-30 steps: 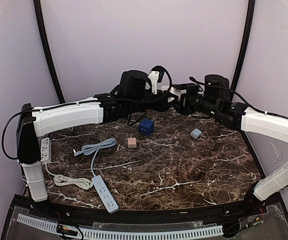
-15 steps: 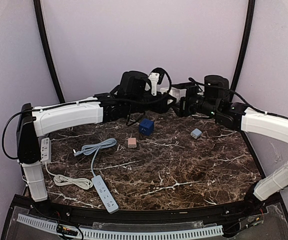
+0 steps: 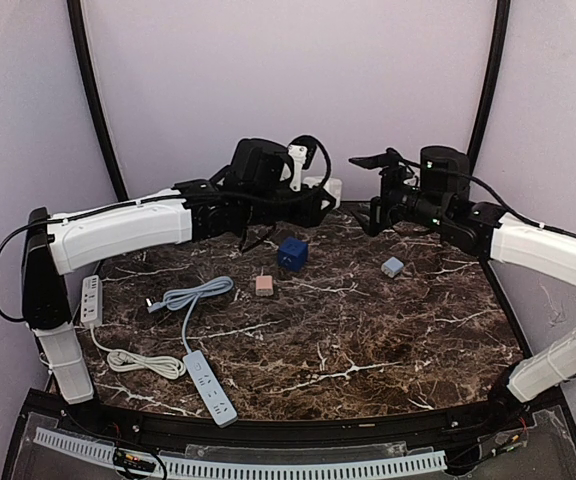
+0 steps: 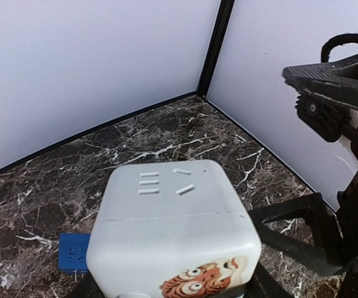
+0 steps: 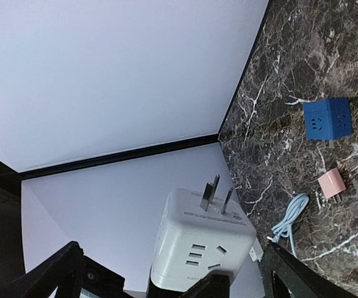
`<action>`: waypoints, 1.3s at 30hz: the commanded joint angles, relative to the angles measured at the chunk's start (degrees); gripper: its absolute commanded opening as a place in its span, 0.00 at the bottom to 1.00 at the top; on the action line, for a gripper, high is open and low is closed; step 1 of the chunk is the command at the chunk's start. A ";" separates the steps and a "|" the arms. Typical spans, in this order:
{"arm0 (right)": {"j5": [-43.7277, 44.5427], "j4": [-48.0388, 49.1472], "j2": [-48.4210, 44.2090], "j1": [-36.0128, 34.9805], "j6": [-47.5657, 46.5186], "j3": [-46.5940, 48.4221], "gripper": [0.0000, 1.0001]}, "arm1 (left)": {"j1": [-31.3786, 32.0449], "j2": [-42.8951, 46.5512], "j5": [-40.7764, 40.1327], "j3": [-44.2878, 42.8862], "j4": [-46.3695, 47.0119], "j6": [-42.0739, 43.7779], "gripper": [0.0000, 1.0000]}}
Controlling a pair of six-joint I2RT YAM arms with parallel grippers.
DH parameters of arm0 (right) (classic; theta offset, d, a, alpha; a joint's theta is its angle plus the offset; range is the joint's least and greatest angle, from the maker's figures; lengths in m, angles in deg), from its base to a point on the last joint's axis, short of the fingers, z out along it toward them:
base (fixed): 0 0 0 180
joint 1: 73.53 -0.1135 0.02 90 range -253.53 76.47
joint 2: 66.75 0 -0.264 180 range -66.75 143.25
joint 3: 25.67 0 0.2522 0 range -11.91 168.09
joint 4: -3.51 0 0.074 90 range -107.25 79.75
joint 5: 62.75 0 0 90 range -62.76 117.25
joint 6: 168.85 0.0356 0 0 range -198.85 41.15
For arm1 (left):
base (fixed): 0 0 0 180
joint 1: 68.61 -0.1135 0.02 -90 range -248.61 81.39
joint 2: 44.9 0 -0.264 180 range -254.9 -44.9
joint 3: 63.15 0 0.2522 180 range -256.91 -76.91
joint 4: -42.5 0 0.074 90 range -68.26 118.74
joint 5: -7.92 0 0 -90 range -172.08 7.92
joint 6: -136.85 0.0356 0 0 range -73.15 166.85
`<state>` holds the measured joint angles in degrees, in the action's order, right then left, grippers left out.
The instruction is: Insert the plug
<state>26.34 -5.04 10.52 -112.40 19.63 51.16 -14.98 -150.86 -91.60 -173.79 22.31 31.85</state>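
High over the back of the worktop (image 3: 368, 330), the white socket cube (image 3: 330, 186) clamped in your left hand (image 3: 318, 200) hangs just beside the wide-spread fingers of your right hand (image 3: 370, 188), leaving you only a narrow gap there. Below them the blue cube (image 3: 291, 252) and pink adapter (image 3: 265, 285) lie close together, with the grey adapter (image 3: 393, 267) well apart. Your left front is cluttered by the blue-grey cable (image 3: 196, 295), white cable (image 3: 146, 361), near power strip (image 3: 211, 387) and white power strip (image 3: 91, 300); the middle and right front are bare marble.
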 commanded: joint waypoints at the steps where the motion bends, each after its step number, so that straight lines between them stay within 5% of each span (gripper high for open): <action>1: -0.35 -4.50 -1.65 1.18 -9.68 1.24 0.99 | -0.69 5.59 -6.67 1.42 -6.44 -0.60 0.01; 11: -2.53 -19.10 4.03 0.88 -37.54 10.42 0.98 | -2.98 14.72 -16.31 4.43 -24.87 -9.12 0.01; 17: 5.31 -22.83 6.10 -5.07 -50.45 10.61 0.98 | -7.18 23.46 -16.04 9.81 -35.11 -17.36 0.01; 29: 11.65 -27.78 12.91 -24.17 -66.70 12.83 0.96 | -9.33 32.56 -16.69 13.95 -51.13 -23.12 0.01; 34: 17.55 -28.81 18.37 -32.60 -70.71 18.18 0.95 | -9.36 36.90 -16.69 13.64 -58.27 -24.86 0.01; 39: 14.46 -29.45 27.79 -36.78 -71.81 27.35 0.93 | -9.46 40.92 -18.54 14.64 -62.76 -26.02 0.01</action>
<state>40.79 -34.26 32.55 -146.74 -49.44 71.66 -24.10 -113.61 -108.06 -160.02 -33.56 7.94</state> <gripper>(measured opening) 0.938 0.528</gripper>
